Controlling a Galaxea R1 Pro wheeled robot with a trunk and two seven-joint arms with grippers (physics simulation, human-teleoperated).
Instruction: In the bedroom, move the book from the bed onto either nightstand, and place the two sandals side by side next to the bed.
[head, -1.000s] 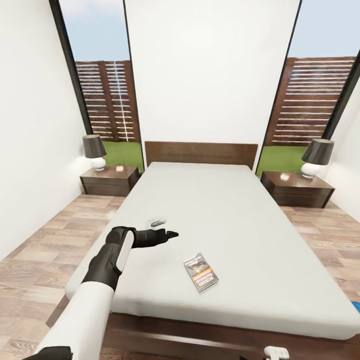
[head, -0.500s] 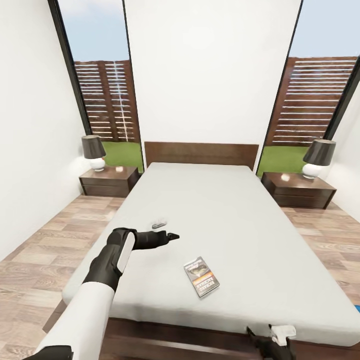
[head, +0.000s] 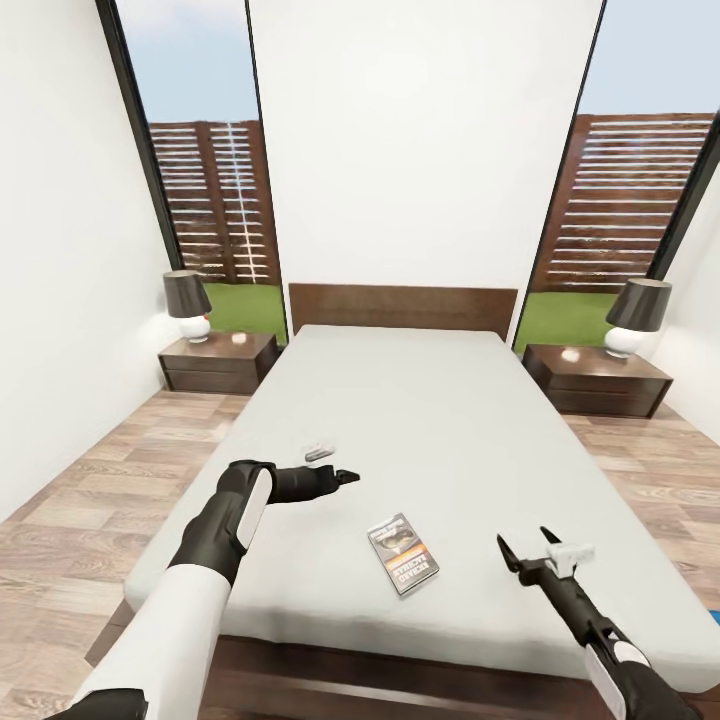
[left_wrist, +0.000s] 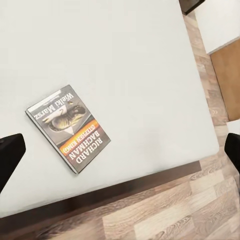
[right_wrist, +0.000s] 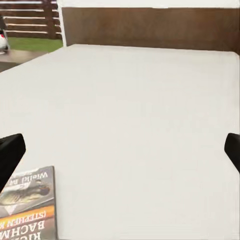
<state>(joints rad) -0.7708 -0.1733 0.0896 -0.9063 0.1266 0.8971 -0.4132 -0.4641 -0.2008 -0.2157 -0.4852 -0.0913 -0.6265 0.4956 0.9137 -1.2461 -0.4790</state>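
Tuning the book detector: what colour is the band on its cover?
Orange, across a dark photo cover on the book; the left wrist view shows it best.

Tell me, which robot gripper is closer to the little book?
The right gripper, open beside the small dark orange-banded paperback book; the left gripper hovers farther up the mattress.

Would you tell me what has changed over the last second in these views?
The right gripper has risen from the lower edge of the head view to hover, jaws open, over the bed beside the book. Nothing was grasped or released. The left gripper has barely moved, and the book lies where it did.
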